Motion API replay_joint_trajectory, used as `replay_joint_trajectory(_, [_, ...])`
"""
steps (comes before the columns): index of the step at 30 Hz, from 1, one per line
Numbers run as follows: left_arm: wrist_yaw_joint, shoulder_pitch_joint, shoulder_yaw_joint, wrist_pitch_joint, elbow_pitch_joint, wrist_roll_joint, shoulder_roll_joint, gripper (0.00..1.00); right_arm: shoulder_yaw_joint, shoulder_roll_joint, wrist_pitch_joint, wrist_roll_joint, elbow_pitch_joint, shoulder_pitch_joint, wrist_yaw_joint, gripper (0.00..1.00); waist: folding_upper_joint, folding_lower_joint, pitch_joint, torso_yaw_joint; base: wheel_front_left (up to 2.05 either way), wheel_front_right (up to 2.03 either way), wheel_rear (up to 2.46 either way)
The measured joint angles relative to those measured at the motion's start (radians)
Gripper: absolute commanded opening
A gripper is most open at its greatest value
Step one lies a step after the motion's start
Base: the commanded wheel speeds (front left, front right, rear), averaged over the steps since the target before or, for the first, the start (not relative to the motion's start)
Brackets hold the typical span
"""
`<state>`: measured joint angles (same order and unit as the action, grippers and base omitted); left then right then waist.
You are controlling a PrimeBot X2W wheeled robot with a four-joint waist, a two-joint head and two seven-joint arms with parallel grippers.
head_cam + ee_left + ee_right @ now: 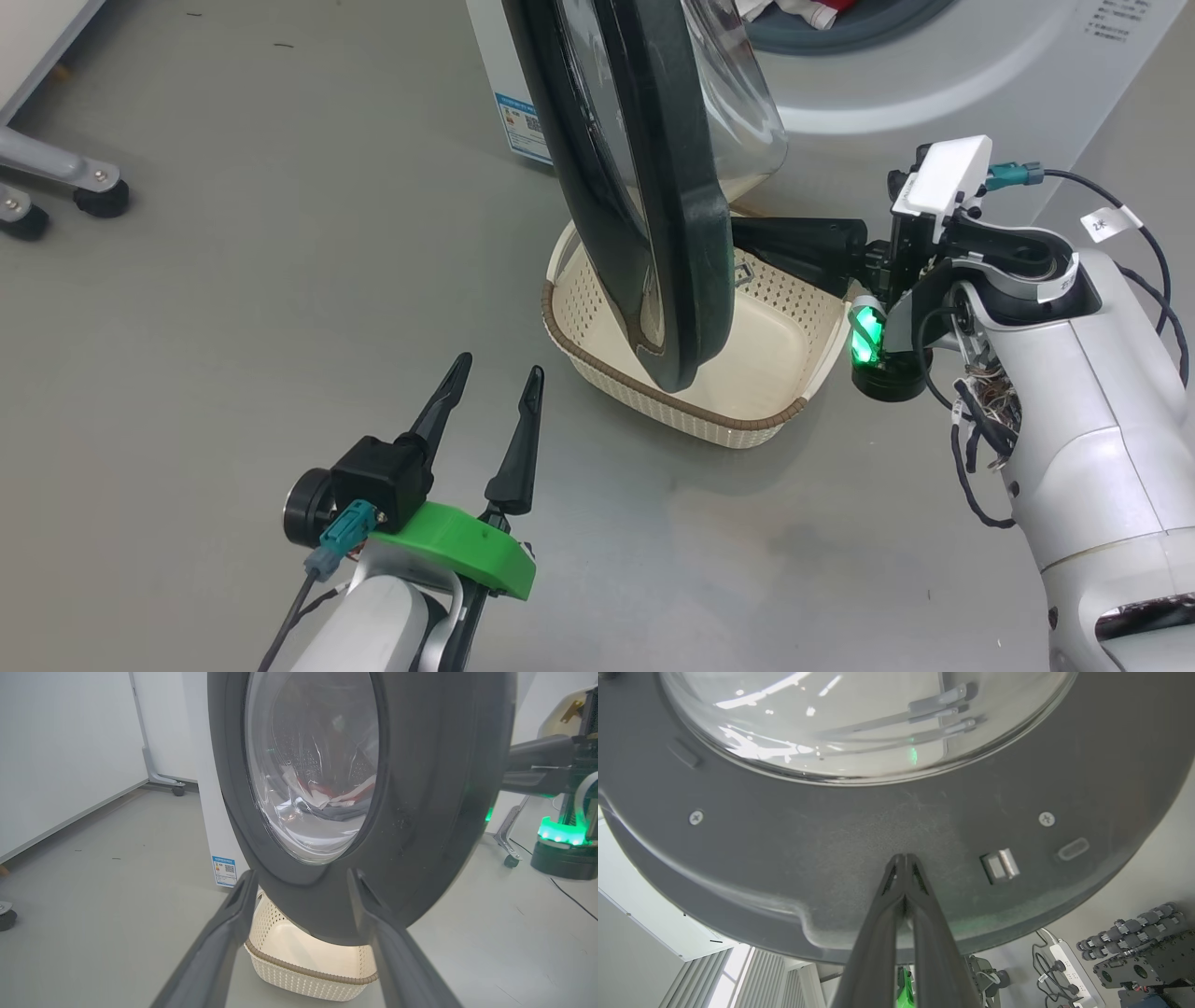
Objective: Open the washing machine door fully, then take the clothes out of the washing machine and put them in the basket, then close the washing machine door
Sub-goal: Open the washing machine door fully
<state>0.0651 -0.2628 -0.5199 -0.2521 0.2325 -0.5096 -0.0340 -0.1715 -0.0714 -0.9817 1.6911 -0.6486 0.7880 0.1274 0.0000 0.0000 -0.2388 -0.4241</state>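
Pressing its clenched fingertips against the inner face of the washing machine door (653,187), your right gripper (903,858) grasps nothing. The door stands partly open, its lower edge hanging over the cream basket (691,425), which sits on the floor just in front of the washing machine (934,84). Your left gripper (499,366) hovers released and empty on the door's outer side, apart from the basket. The red clothes (327,793) lie inside the drum.

There is one washing machine (934,84), with one washing machine door (672,187), one blue label (521,119) and one basket (784,345). Two tools count: left tool (499,366), right tool (905,857). The clothes (822,9) lie bunched, their number unclear.
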Motion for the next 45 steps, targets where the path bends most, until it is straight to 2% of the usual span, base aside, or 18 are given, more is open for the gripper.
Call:
replay_joint_trajectory(11, [0.000, 0.009, -0.003, 0.000, 0.000, 0.000, 0.000, 1.00, -0.112, 0.000, 0.015, 0.088, 0.040, -0.019, 0.000, 0.00, 0.0000, 0.0000, 0.002, -0.012, 0.00, 0.00, 0.00])
replay_joint_trajectory(27, [0.000, 0.012, -0.002, 0.000, -0.007, 0.000, 0.000, 1.00, -0.227, -0.001, 0.089, 0.154, 0.078, -0.019, 0.000, 0.00, 0.0000, 0.0000, -0.009, -0.026, 0.00, 0.00, 0.00])
replay_joint_trajectory(35, [0.000, 0.012, -0.002, 0.000, -0.012, 0.000, 0.000, 1.00, -0.261, -0.001, 0.119, 0.175, 0.091, -0.019, 0.000, 0.00, 0.0000, -0.0001, -0.020, -0.024, 0.00, 0.00, 0.00])
replay_joint_trajectory(45, [0.006, 0.012, 0.038, 0.000, -0.012, 0.000, 0.000, 1.00, -0.247, -0.004, 0.185, 0.144, 0.102, -0.023, -0.003, 0.00, 0.0000, 0.0000, 0.004, -0.009, 0.00, 0.00, 0.00])
